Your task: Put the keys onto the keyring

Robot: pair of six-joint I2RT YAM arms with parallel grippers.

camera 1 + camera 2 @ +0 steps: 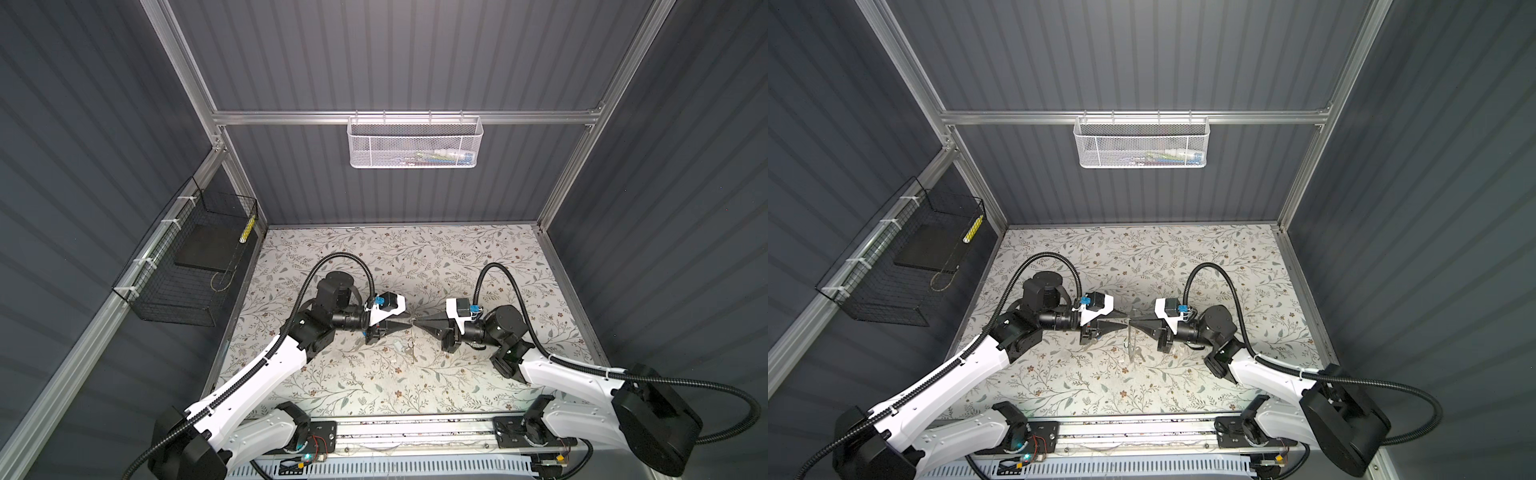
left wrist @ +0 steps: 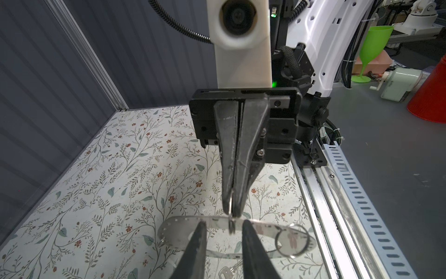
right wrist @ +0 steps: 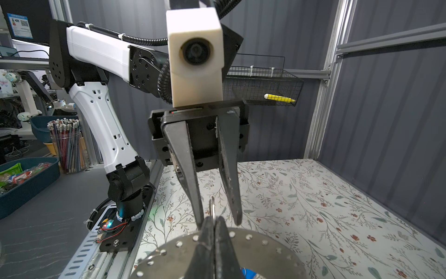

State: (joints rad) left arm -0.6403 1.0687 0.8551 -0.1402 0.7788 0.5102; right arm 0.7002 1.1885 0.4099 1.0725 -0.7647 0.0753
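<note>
I see both arms reaching in from the front rail (image 1: 415, 428) and meeting tip to tip above the middle of the floral table (image 1: 374, 257).

The right gripper (image 2: 231, 212) is pressed together on a thin wire loop (image 3: 212, 205) at the rim of the keyring (image 2: 173, 227). The keyring is a broad, flat grey ring with tiny holes, held in the air just under the fingertips. The left gripper (image 3: 218, 221) has its fingers apart, one on each side of that loop. I cannot tell whether either finger touches it.

Grey ribbed walls (image 1: 415, 62) close the table at the back and on both sides. Open tabletop lies between the grippers and every wall, most of it toward the back. A black wire basket (image 1: 187, 266) juts from the left wall, beside the table's left edge. A white mesh basket (image 1: 415, 141) hangs high on the back wall.

In both top views the keyring is faint and hard to make out, and the keys (image 1: 409, 353) are small, blurred shapes below the fingertips. In the left wrist view my own fingers cover part of the band, and a pale key (image 2: 226, 273) is cut off at the frame edge. A second wire ring (image 2: 293, 256) overlaps the band, but I cannot tell how it is attached. In the right wrist view only a blue key head (image 3: 248, 273) peeks out beside the fingers.
</note>
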